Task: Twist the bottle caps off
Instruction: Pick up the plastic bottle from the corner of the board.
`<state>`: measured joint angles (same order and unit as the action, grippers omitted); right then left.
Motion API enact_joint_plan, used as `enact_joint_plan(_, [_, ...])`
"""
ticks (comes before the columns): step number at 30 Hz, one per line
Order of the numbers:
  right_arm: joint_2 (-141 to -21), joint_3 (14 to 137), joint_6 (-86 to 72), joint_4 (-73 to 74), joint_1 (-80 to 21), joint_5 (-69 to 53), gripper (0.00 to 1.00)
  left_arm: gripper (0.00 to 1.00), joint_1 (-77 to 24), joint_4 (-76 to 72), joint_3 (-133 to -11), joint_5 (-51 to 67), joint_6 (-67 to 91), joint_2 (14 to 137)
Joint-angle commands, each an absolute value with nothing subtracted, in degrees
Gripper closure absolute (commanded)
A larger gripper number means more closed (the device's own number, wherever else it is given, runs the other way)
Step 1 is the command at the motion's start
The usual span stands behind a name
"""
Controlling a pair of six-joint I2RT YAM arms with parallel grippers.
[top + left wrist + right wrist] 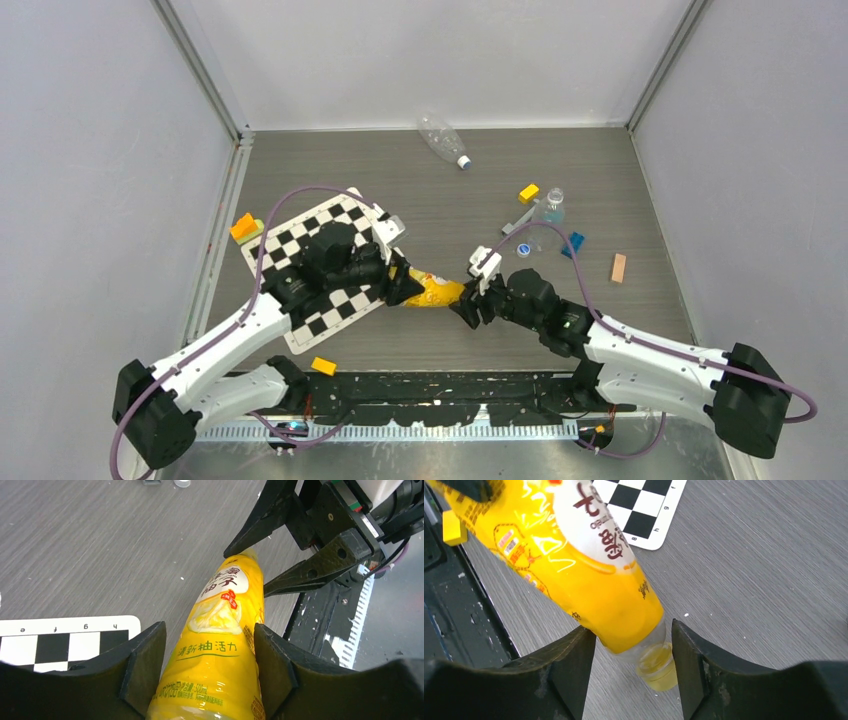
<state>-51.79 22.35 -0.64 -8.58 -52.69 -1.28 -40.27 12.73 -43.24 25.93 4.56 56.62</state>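
Note:
A yellow-orange bottle (436,292) lies between my two grippers, just right of the checkerboard. My left gripper (405,284) is shut on its body; in the left wrist view both fingers press the labelled body (220,645). My right gripper (466,302) is open at the neck end. In the right wrist view its fingers straddle the neck, with a gap on the left side only. A clear bottle (438,136) with a pale cap (464,162) lies at the back. Another clear bottle (553,206) stands at the right, with a loose blue cap (523,250) near it.
A checkerboard mat (300,250) lies under my left arm. Toy blocks are scattered about: orange (243,226), yellow (529,192), yellow (323,366), blue (573,243) and a tan one (619,267). A black rail (420,385) runs along the near edge.

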Motion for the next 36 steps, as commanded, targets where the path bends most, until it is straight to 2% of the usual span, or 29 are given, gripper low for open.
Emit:
enact_joint_plan(1, [-51.51, 29.49, -14.52, -14.56, -51.50, 11.99, 0.35, 1.00, -40.79, 7.44, -38.84, 22.64, 8.03, 52.91])
enact_joint_plan(11, [-48.98, 29.83, -22.11, -17.91, -51.50, 15.23, 0.22, 1.00, -40.84, 2.26, -33.46, 16.33, 10.16, 45.63])
enact_joint_plan(19, [-48.18, 29.54, -26.37, -20.21, -51.50, 15.61, 0.20, 1.00, -40.81, -1.22, -29.08, 12.40, 10.37, 40.06])
enact_joint_plan(28, [-47.34, 30.17, -33.82, -17.94, -51.43, 25.20, 0.20, 1.00, -40.78, -5.04, -25.43, 8.65, 11.61, 35.28])
enact_joint_plan(31, [-48.50, 33.06, -39.84, -12.35, -51.46, 29.14, 0.20, 1.00, -40.83, -9.76, -22.47, 6.89, 12.78, 32.36])
enact_joint_plan(36, [-51.80, 34.50, -48.14, -13.02, -51.42, 28.58, 0.20, 1.00, -40.78, -22.05, -15.96, 6.50, 14.47, 28.14])
